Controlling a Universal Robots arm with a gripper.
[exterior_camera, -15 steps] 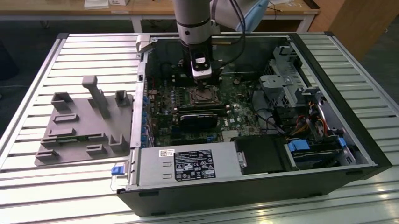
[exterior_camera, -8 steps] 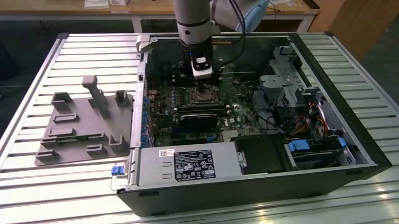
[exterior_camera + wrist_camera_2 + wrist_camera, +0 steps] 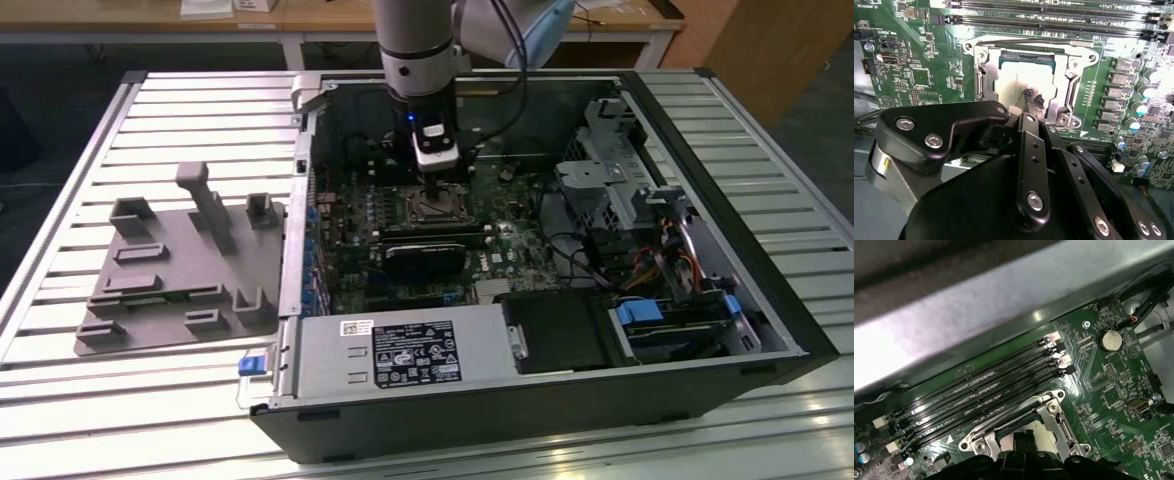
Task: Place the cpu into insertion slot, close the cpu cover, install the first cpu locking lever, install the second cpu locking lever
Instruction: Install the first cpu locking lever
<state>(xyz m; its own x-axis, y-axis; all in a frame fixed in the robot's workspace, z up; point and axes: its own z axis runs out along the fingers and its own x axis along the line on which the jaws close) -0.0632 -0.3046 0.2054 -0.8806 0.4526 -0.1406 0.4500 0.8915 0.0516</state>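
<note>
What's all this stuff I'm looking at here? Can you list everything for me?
Open black computer case: one, lying on the slatted table.
Slatted grey metal table: one, under everything.
Green motherboard: one, inside the case.
Pale silver-grey square cpu: one, seated in the socket.
Dull silver metal cpu cover: one, lying around the cpu.
Long black memory slots: several, beside the socket.
Round silver coin battery: one, on the motherboard.
Grey plastic parts fixture: one, on the table at the exterior view's left.
Silver labelled power supply box: one, at the case's near edge.
Black gripper: one, fingertips over the cpu.
</note>
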